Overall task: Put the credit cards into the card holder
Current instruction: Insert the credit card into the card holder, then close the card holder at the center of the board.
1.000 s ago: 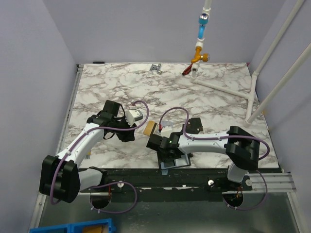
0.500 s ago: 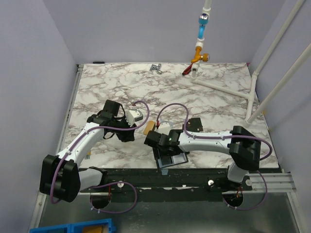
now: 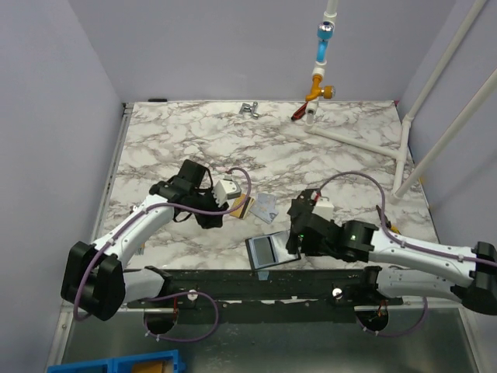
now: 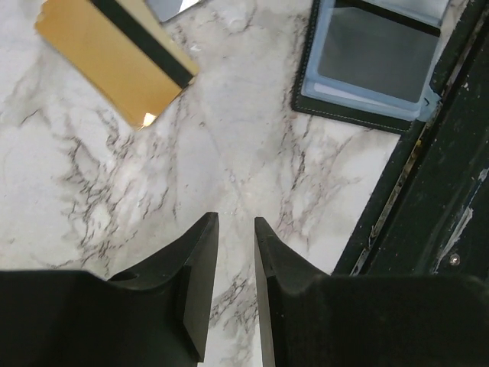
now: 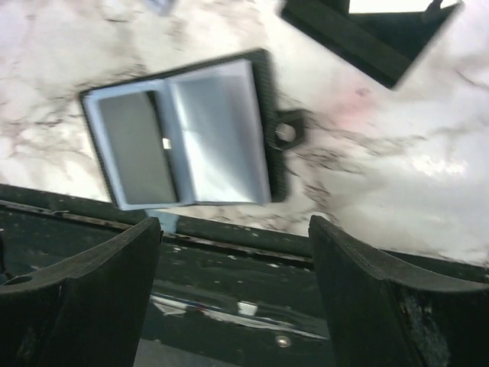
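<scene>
The gold-tan card (image 3: 242,206) with its dark stripe lies flat on the marble; it also shows in the left wrist view (image 4: 114,53). The pale grey-blue card (image 3: 266,208) lies just right of it. The card holder (image 3: 268,250) lies open at the table's near edge with its bluish-grey lining up, seen also in the left wrist view (image 4: 374,61) and the right wrist view (image 5: 183,134). My left gripper (image 3: 227,206) (image 4: 234,223) hovers beside the gold card, empty, with only a narrow gap. My right gripper (image 3: 295,233) (image 5: 235,229) is wide open and empty, just right of the holder.
A smaller black case (image 5: 359,30) lies behind the right gripper. The table's black front rail (image 3: 311,284) runs just below the holder. A metal clip (image 3: 249,108), a red tool (image 3: 299,113) and a white pipe frame (image 3: 357,136) stand at the back.
My right arm has drawn back to the right, off the card holder, which now lies open and uncovered. My left gripper has moved slightly right, still beside the gold card.
</scene>
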